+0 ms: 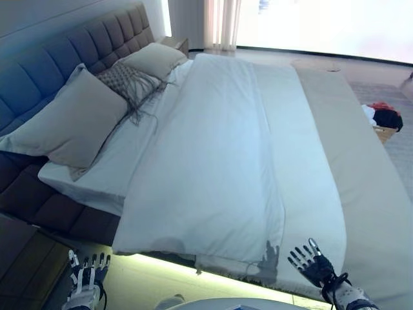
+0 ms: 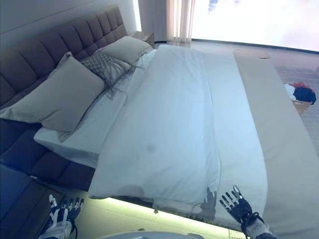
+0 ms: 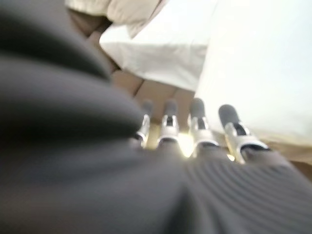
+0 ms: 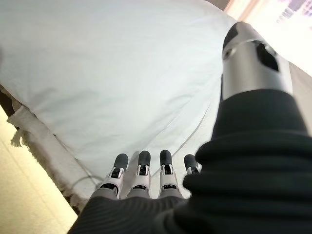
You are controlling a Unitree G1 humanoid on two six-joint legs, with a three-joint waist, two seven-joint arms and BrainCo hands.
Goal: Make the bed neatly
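Right hand spread, over the near edge of the white duvet. Left hand spread too, low beside the bed frame, pillows well beyond. No readable writing.

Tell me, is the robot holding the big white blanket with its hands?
No. Both hands are empty, fingers straight: the right hand hovers over the white duvet near its edge, the left hand beside the bed.

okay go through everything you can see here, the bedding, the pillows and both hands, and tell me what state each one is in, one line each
White duvet: spread flat over the bed, near edge hanging over the side.
Beige bedspread: lying flat along the right side.
Large pillows: leaning against the headboard.
Fringed cushion: lying between the pillows.
Left hand: open, low beside the bed, holding nothing.
Right hand: open, above the duvet's near edge, holding nothing.
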